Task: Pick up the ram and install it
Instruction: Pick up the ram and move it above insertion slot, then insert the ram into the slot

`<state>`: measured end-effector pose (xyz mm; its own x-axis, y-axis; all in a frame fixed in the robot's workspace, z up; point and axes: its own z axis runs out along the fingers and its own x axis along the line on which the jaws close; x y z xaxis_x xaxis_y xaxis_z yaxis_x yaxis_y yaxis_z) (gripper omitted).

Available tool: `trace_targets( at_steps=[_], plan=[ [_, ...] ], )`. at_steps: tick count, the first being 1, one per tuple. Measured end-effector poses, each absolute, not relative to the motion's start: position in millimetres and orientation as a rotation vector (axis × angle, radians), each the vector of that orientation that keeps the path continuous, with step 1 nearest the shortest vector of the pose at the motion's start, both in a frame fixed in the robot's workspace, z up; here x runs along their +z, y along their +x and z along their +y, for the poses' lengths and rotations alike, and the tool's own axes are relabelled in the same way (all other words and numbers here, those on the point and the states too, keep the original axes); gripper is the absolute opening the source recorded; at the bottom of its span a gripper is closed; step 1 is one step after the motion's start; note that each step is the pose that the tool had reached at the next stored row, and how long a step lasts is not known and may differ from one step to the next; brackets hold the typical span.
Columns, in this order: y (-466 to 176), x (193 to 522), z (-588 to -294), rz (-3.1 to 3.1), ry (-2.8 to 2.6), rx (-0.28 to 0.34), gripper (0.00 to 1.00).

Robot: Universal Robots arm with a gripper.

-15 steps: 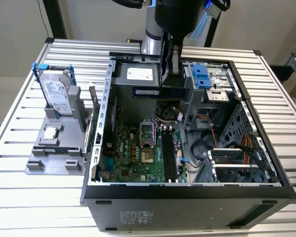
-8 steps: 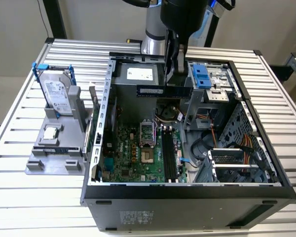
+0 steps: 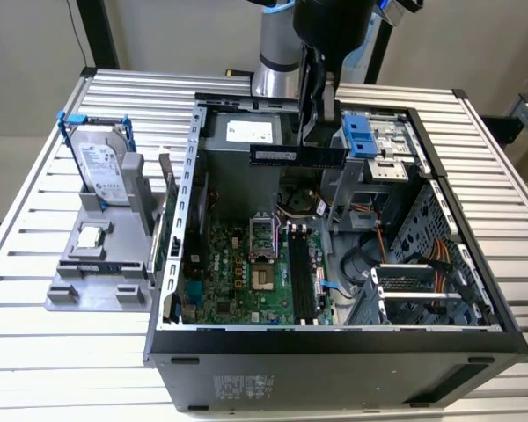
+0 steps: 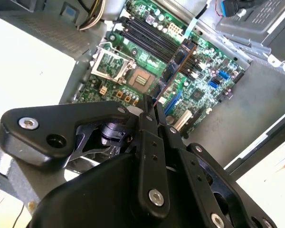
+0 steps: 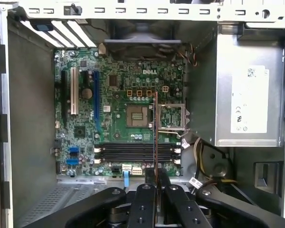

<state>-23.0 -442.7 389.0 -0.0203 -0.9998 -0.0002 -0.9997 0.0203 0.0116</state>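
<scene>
The ram (image 3: 286,156) is a long dark stick hanging level above the open computer case (image 3: 172,264), over its back half. My gripper (image 3: 317,141) is shut on the ram's top edge, right of its middle in the exterior view. Both wrist views show the ram edge-on (image 5: 155,128) (image 4: 173,71), reaching out from the black fingers (image 5: 145,199) (image 4: 149,156) over the green motherboard (image 5: 114,66). The black memory slots (image 3: 304,272) (image 5: 133,152) (image 4: 145,35) lie on the board below, well apart from the ram.
A grey stand (image 3: 75,294) at the exterior view's left carries a silver hard drive (image 3: 101,167) in a blue bracket and a small square processor chip (image 3: 90,236). Inside the case are the power supply (image 5: 249,99), cables (image 3: 405,255) and a blue drive latch (image 3: 356,136).
</scene>
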Motion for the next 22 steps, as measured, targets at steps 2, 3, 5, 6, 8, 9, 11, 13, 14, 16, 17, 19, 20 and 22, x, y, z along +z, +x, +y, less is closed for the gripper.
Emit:
trace_targets(
  at_steps=[2, 3, 5, 6, 8, 9, 11, 13, 14, 16, 17, 19, 20, 22],
  plan=[
    [-21.0, 389.0, -440.3, -2.238, 2.194, -0.013, 0.0],
    [-19.9, 389.1, -439.3, -2.237, 2.194, -0.013, 0.0],
    [-17.6, 389.1, -437.7, -2.237, 2.194, -0.013, 0.0],
    [-16.2, 389.1, -437.2, -2.237, 2.195, -0.013, 0.0],
    [-12.8, 389.1, -436.8, -2.237, 2.195, -0.013, 0.0],
    [-10.9, 389.0, -436.9, -2.237, 2.195, -0.013, 0.0],
    [-7.8, 389.0, -436.8, -2.237, 2.195, -0.013, 0.0],
    [-5.3, 389.1, -436.8, -2.237, 2.195, -0.013, 0.0],
    [-3.8, 389.0, -436.8, -2.237, 2.195, -0.013, 0.0],
    [-0.6, 389.1, -436.8, -2.237, 2.195, -0.013, 0.0],
    [0.6, 389.1, -436.8, -2.237, 2.195, -0.013, 0.0],
    [6.9, 389.0, -436.7, -2.237, 2.194, -0.013, 0.0],
    [7.2, 389.0, -436.7, -2.237, 2.195, -0.013, 0.0],
    [7.2, 389.1, -436.8, -2.237, 2.194, -0.013, 0.0]
  ],
)
